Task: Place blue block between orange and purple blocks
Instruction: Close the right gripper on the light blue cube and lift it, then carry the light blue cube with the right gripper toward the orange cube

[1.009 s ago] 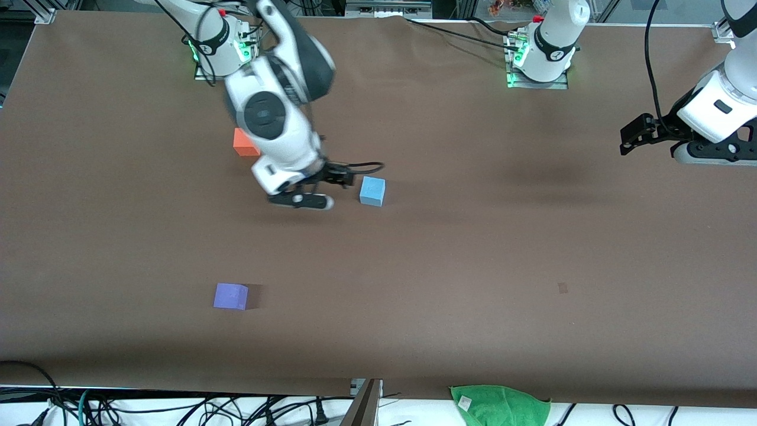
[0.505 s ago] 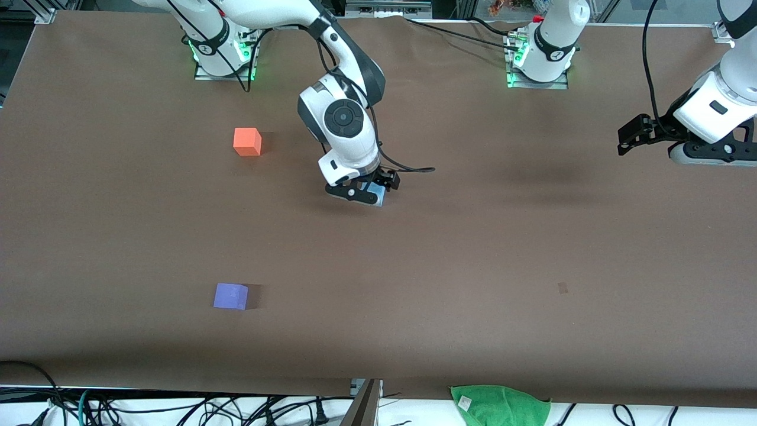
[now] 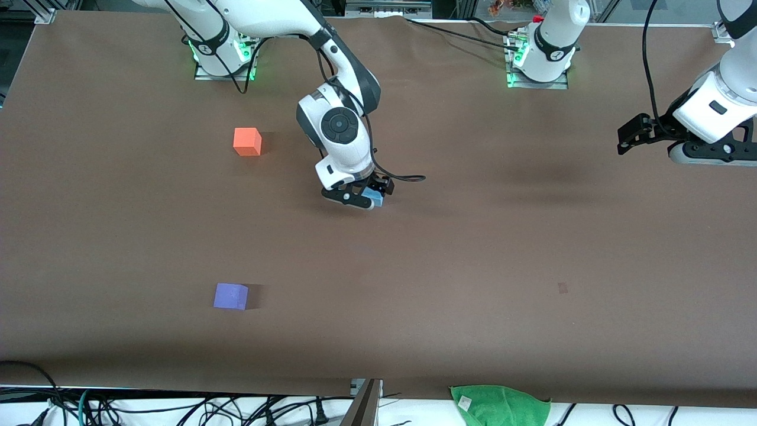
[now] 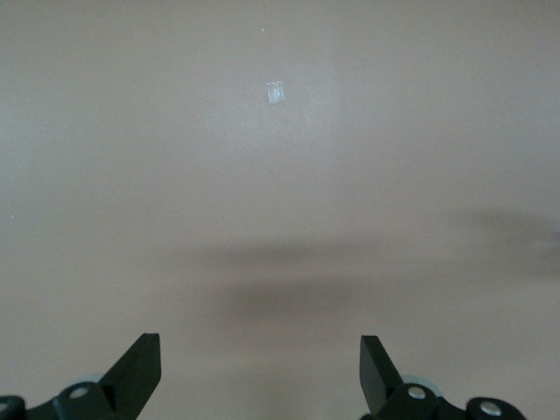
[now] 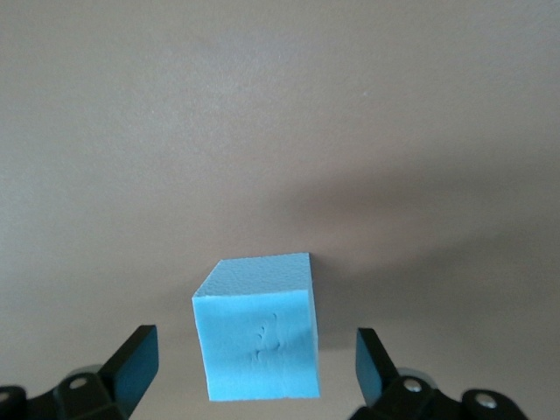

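Right gripper has dropped lower around the blue block, fingers spread, block between them on the bench.
Block looks light, dentable foam: pinch its flat side faces mid-height. Left gripper waits, spread.

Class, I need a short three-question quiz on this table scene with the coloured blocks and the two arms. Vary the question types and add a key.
1. True or false: the right gripper has shut on the blue block.
2. Which lies nearer the front camera: A orange block, B purple block?
3. Fill in: the left gripper waits with fingers ____.

Key: 1 false, the fingers stand apart from it; 2 B; 3 open.
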{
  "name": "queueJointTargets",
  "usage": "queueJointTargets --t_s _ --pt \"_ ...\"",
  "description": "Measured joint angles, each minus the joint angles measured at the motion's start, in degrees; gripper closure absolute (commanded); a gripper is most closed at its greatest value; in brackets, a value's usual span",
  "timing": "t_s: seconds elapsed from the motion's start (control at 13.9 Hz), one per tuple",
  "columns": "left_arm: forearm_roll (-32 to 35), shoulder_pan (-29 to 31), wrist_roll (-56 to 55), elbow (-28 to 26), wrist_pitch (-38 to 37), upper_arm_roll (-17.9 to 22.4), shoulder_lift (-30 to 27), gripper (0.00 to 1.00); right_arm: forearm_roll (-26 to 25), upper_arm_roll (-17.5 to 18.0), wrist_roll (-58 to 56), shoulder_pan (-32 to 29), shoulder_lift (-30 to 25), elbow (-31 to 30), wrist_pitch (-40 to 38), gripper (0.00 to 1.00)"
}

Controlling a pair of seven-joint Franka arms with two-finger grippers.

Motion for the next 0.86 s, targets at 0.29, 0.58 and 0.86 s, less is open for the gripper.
queueJointTargets --t_s 0.29,0.58,0.86 --pt "0.0 0.01 0.0 -0.01 -0.65 -0.03 0.0 0.0 0.0 0.05 1.9 2.09 2.12 -0.37 2.76 0.0" --pt "0.0 0.19 0.0 -0.02 -0.72 0.07 0.0 0.0 -0.01 -0.05 1.98 2.47 3.78 -1.0 3.77 0.34" --pt "0.0 0.19 0.0 -0.03 -0.72 0.03 0.0 0.0 -0.04 -0.26 1.57 2.47 3.79 -1.17 3.86 0.79"
